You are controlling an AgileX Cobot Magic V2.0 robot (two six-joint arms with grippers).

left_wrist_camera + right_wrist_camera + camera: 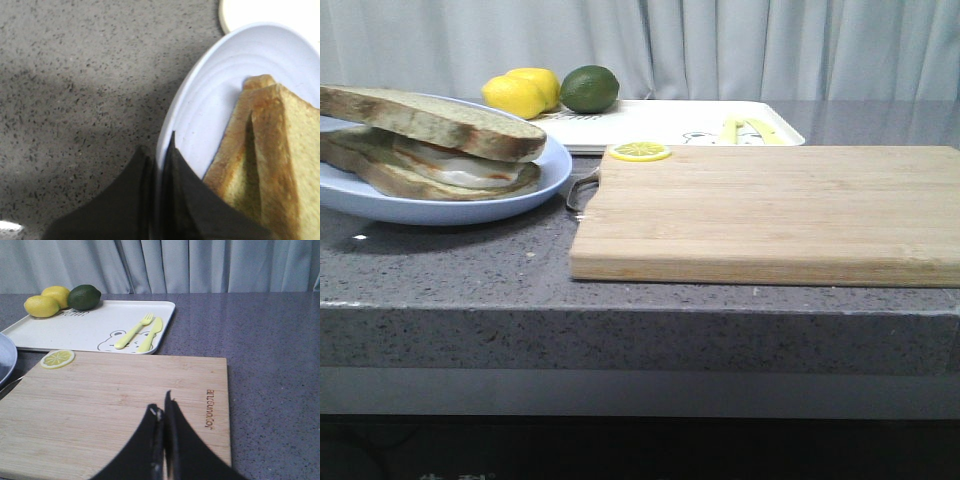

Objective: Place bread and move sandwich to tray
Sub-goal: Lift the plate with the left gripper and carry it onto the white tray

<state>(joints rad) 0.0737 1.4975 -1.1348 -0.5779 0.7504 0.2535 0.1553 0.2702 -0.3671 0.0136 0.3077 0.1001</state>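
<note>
The sandwich (440, 160) lies on a round pale blue plate (548, 170) at the front left: two toast slices with white egg between them. The plain bread slice (430, 120) is the tilted top layer. In the left wrist view my left gripper (159, 145) is shut on the plate's rim (200, 90), with the sandwich (270, 150) right beside the fingers. The white tray (660, 120) stands at the back. My right gripper (162, 407) is shut and empty above the wooden cutting board (100, 405). Neither gripper shows in the front view.
The cutting board (770, 210) fills the middle and right, with a lemon slice (640, 151) on its far left corner. The tray holds two lemons (520, 92), a lime (589, 88) and a yellow fork and knife (135, 332). A curtain hangs behind.
</note>
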